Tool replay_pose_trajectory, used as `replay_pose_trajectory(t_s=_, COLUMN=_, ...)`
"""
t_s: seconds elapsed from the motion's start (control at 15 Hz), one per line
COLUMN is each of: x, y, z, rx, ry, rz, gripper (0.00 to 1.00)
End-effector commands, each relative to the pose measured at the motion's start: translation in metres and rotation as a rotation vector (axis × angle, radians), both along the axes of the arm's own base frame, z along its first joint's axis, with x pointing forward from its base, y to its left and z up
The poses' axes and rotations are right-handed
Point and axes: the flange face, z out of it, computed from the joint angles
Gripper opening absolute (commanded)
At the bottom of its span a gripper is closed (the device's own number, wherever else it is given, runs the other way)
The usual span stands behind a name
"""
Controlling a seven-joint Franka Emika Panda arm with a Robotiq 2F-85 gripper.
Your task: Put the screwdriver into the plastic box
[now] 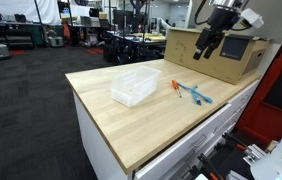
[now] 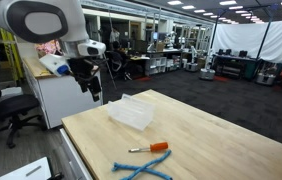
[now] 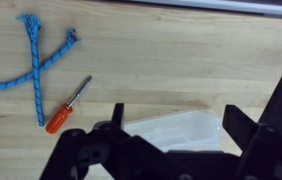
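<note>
The screwdriver (image 3: 66,105) has an orange-red handle and lies flat on the wooden table; it also shows in both exterior views (image 1: 175,86) (image 2: 155,148). The clear plastic box (image 1: 135,86) (image 2: 131,111) sits on the table apart from it. In the wrist view the box (image 3: 181,132) lies below and between my fingers. My gripper (image 1: 207,48) (image 2: 89,84) (image 3: 176,120) is open and empty, high above the table over the box's end, well away from the screwdriver.
Two pieces of blue rope (image 3: 41,62) lie crossed beside the screwdriver. A large brown cardboard box (image 1: 213,50) stands at one end of the table (image 1: 151,120). An office chair (image 2: 6,110) stands past the table's edge.
</note>
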Motion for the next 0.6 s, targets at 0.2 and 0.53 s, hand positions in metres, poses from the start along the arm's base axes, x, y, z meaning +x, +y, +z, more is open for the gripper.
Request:
replay_pose_trajectory(t_s=0.2, x=0.073, y=-0.056, z=-0.061, rx=0.06, ry=0.068, rz=-0.366, gripper=1.0)
replay_pose_trajectory(t_s=0.53, x=0.122, y=-0.092, z=-0.086, rx=0.098, ry=0.076, rz=-0.605, gripper=1.0)
